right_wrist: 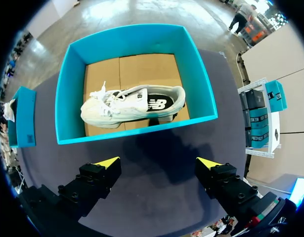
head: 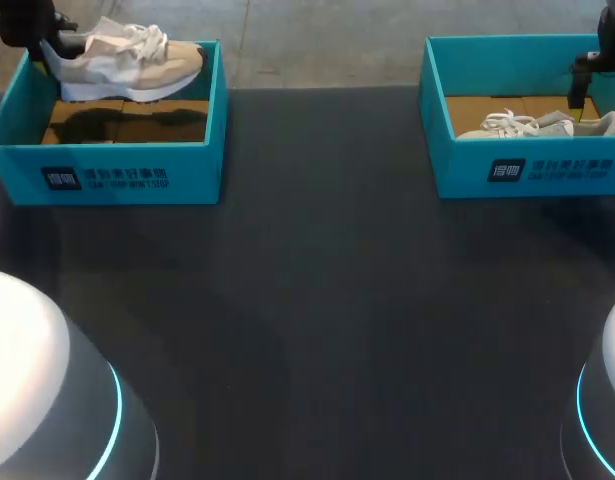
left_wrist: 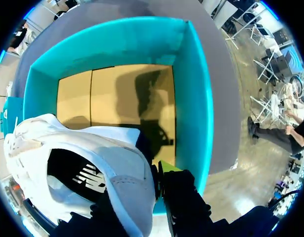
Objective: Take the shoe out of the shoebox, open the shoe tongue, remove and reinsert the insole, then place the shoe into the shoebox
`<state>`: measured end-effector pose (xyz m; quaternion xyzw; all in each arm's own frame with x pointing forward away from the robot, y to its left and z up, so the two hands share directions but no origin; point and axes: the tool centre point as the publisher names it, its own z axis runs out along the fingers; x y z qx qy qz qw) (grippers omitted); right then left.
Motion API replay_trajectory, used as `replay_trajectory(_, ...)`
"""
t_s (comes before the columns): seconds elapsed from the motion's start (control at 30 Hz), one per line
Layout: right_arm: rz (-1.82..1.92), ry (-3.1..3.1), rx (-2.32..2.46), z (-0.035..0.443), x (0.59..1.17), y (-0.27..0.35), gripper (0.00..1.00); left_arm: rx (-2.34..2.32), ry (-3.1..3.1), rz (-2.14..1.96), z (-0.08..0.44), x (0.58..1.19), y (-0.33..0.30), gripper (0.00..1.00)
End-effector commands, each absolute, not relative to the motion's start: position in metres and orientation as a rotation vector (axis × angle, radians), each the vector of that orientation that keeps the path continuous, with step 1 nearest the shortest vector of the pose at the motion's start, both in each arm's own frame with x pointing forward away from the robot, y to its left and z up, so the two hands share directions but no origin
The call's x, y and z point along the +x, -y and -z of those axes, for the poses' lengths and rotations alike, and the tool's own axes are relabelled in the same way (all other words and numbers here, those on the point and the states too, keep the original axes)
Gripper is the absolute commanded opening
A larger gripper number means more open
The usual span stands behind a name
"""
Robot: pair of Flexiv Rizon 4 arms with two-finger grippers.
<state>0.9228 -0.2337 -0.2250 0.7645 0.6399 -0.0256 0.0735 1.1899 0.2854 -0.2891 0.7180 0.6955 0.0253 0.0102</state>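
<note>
Left gripper (head: 37,35) pinches the heel of the left shoe (head: 127,62), which hangs over the left box (head: 107,175) at 10 o'clock on the table (head: 317,300), toe toward 3 o'clock. I'd lift straight up until the sole clears the rim, then carry it toward 6 o'clock with a firm pinch so the toe cannot sag. Right gripper (right_wrist: 157,163) is spread wide, short of the right box (right_wrist: 137,132) at 2 o'clock, and the right shoe (right_wrist: 132,106) stands upright inside
</note>
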Motion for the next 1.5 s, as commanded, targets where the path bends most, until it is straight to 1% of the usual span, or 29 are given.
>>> replay_trajectory(0.03,0.076,-1.92,2.296,0.225,0.922,0.234,1.0,2.203,-2.161,-0.166,0.256,1.15,-0.283,0.0)
replay_trajectory(0.27,0.076,-1.92,2.296,0.225,0.922,0.234,1.0,2.161,-2.185,-0.174,0.224,1.119,-0.283,0.0)
replay_trajectory(0.47,0.076,-1.92,2.296,0.225,0.922,0.234,1.0,2.122,-2.24,-0.214,0.208,1.086,-0.282,0.0)
replay_trajectory(0.53,0.076,-1.92,2.296,0.225,0.922,0.234,1.0,2.119,-2.241,-0.219,0.207,1.084,-0.282,0.0)
replay_trajectory(0.57,0.076,-1.92,2.296,0.225,0.922,0.234,1.0,2.105,-2.251,-0.228,0.202,1.068,-0.282,0.0)
replay_trajectory(0.63,0.076,-1.92,2.296,0.225,0.922,0.234,1.0,2.094,-2.254,-0.224,0.198,1.057,-0.281,0.0)
replay_trajectory(1.03,0.076,-1.92,2.296,0.225,0.922,0.234,1.0,2.1,-2.264,-0.224,0.196,0.994,-0.288,0.0)
replay_trajectory(1.2,0.076,-1.92,2.296,0.225,0.922,0.234,1.0,2.097,-2.261,-0.234,0.187,0.972,-0.292,0.0)
replay_trajectory(1.5,0.076,-1.92,2.296,0.225,0.922,0.234,1.0,2.109,-2.235,-0.273,0.184,0.935,-0.282,0.0)
